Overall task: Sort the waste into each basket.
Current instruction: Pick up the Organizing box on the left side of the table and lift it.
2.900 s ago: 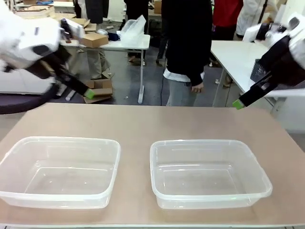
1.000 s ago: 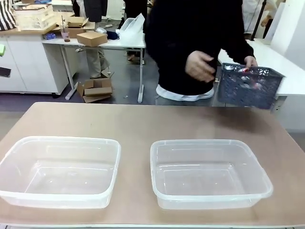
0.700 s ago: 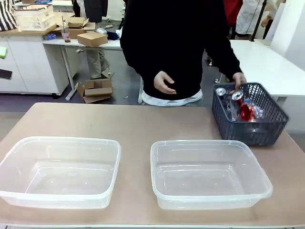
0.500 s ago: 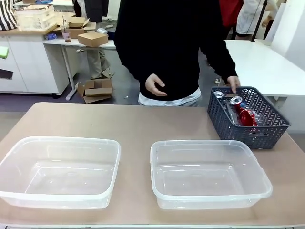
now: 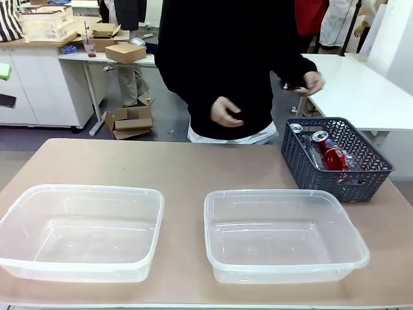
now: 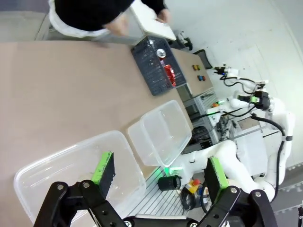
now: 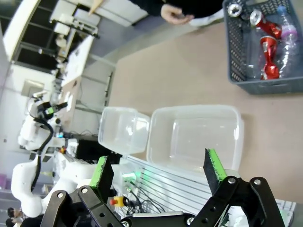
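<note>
- Front view: the sorting has not started, as I judge it. The left tub (image 5: 84, 189) at 8 o'clock and the right tub (image 5: 277, 192) at 5 o'clock sit side by side on the surface (image 5: 181, 165), apart from each other, and both hold nothing.
- All the waste lies in the grey basket (image 5: 322, 173), just off the right tub's far corner at 2 o'clock. Red-and-silver cans (image 5: 328, 155) show over its rim. The person's hands (image 5: 227, 113) are lifted clear of it at 12 o'clock.
- Left wrist view: my left pincer (image 6: 159, 170) hangs wide, with nothing between its green pads, high above the surface. The left tub lies below it at 8 o'clock and the right tub beyond it near the middle. The grey basket sits well off at 12 o'clock, with red cans inside.
- Right wrist view: my right pincer (image 7: 157, 169) also stands wide and bare, well above the surface. The right tub sits just ahead of it and the left tub at 10 o'clock, neither with anything in it. The grey basket at 2 o'clock holds cans beside a clear bottle (image 7: 287, 32) with a purple label.
- Left to do, by my reckoning: everything, each can and bottle out of the grey basket into its own tub.
</note>
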You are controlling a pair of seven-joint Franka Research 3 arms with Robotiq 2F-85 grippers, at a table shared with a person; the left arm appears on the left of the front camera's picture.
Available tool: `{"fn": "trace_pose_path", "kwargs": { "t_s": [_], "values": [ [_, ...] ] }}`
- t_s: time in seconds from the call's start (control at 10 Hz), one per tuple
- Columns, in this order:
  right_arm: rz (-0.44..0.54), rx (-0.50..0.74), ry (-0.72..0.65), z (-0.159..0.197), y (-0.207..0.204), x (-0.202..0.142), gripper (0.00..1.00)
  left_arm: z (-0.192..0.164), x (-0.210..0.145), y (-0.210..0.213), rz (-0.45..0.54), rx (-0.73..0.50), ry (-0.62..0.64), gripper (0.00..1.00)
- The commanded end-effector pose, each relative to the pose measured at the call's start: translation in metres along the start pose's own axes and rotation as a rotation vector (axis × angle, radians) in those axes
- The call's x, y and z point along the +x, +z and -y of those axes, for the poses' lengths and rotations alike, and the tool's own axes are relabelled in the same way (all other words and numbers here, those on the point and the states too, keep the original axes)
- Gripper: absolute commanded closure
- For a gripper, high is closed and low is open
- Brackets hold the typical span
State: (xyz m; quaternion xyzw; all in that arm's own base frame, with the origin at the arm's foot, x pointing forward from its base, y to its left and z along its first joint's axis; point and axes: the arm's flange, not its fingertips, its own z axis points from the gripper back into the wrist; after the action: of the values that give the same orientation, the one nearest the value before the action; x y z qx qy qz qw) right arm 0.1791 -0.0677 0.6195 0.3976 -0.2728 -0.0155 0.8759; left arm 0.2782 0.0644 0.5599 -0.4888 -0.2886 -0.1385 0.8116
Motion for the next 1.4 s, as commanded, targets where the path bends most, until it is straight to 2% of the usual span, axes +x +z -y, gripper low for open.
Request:
{"fn": "trace_pose_path", "kwargs": {
  "t_s": [0.0,0.1,0.2,0.4,0.5,0.6,0.7,0.8,0.9,1.1,1.2,1.3],
  "values": [
    [-0.029,-0.057,0.052,-0.048,-0.031,0.02,0.0,0.019,0.007,0.021,-0.065,0.216,-0.081,0.0],
    [-0.078,-0.052,0.118,-0.088,-0.062,0.029,0.0,0.027,0.009,0.043,-0.095,0.375,-0.113,0.0],
    [-0.127,-0.113,0.151,-0.126,-0.104,0.032,0.0,0.034,0.004,0.066,-0.132,0.476,-0.144,0.0],
    [-0.275,-0.212,0.272,-0.192,-0.199,0.007,0.0,0.027,-0.014,0.095,-0.173,0.7,-0.164,0.0],
    [-0.348,-0.231,0.344,-0.214,-0.234,-0.017,0.0,0.013,-0.027,0.094,-0.223,0.743,-0.172,0.0],
    [-0.408,-0.233,0.428,-0.227,-0.26,-0.045,0.0,-0.002,-0.043,0.087,-0.307,0.68,-0.187,0.0],
    [-0.469,-0.184,0.514,-0.232,-0.269,-0.069,0.0,-0.026,-0.053,0.07,-0.296,0.659,-0.201,0.0],
    [-0.598,-0.097,0.568,-0.216,-0.249,-0.057,0.0,-0.04,-0.046,0.051,-0.13,0.606,-0.189,0.0],
    [-0.447,-0.209,0.442,-0.236,-0.276,-0.073,0.0,-0.006,-0.041,0.088,-0.293,0.706,-0.194,0.0],
    [-0.447,-0.209,0.442,-0.236,-0.276,-0.073,0.0,-0.006,-0.041,0.088,-0.293,0.706,-0.194,0.0],
    [-0.501,-0.18,0.49,-0.235,-0.277,-0.075,0.0,-0.025,-0.047,0.069,-0.27,0.673,-0.203,0.0],
    [-0.517,-0.239,0.425,-0.242,-0.306,-0.081,0.0,-0.023,-0.048,0.043,-0.28,0.672,-0.247,0.0]
  ]
}}
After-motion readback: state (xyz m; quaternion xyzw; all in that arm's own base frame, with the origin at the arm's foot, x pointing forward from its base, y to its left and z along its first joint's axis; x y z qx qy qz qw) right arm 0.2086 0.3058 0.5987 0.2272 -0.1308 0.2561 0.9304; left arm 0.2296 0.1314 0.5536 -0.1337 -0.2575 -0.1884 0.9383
